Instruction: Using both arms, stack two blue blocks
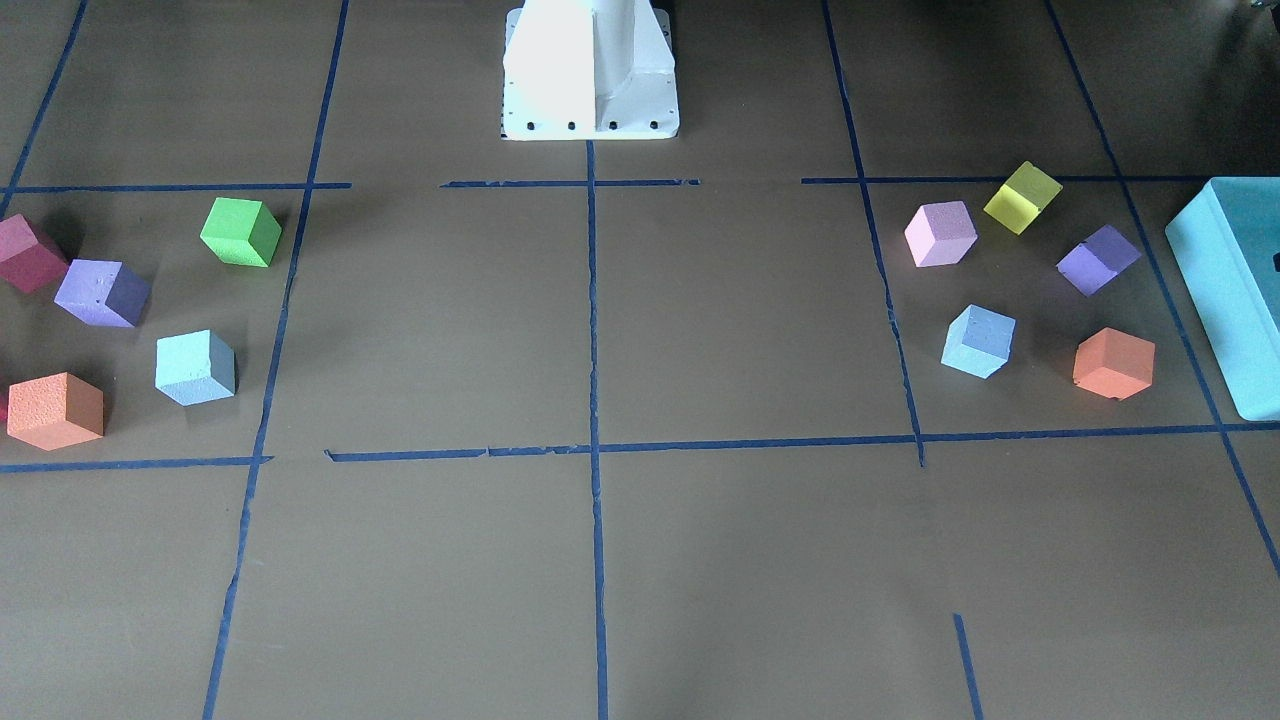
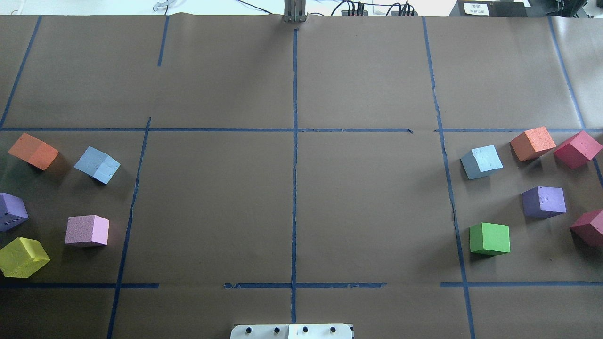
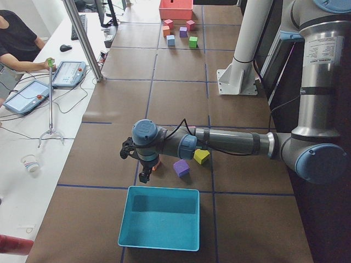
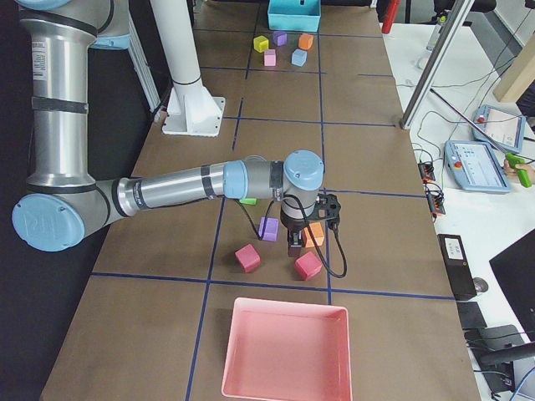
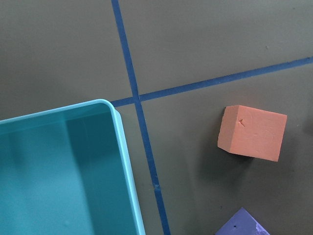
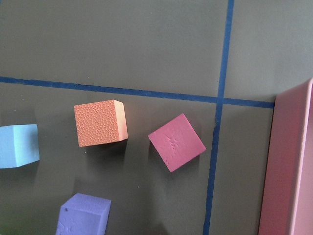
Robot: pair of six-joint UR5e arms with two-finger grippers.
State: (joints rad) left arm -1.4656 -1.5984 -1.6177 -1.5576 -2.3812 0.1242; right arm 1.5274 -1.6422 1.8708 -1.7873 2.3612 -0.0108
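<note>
One blue block [image 2: 97, 165] lies on the table's left side among other cubes; it also shows in the front view [image 1: 978, 341]. The second blue block [image 2: 481, 161] lies on the right side, seen in the front view [image 1: 195, 367] and at the left edge of the right wrist view [image 6: 17, 146]. My left gripper [image 3: 143, 176] shows only in the left side view, hovering by an orange cube [image 5: 252, 132]. My right gripper [image 4: 294, 249] shows only in the right side view, above another orange cube [image 6: 100, 122]. I cannot tell whether either is open or shut.
A turquoise box [image 5: 63, 171] stands at the left end, a pink tray [image 4: 284, 351] at the right end. Purple [image 2: 544, 201], green [image 2: 490, 238], maroon [image 6: 176, 142], pink [image 2: 87, 230] and yellow [image 2: 22, 256] cubes lie around. The white pedestal [image 1: 590, 70] stands at the back middle.
</note>
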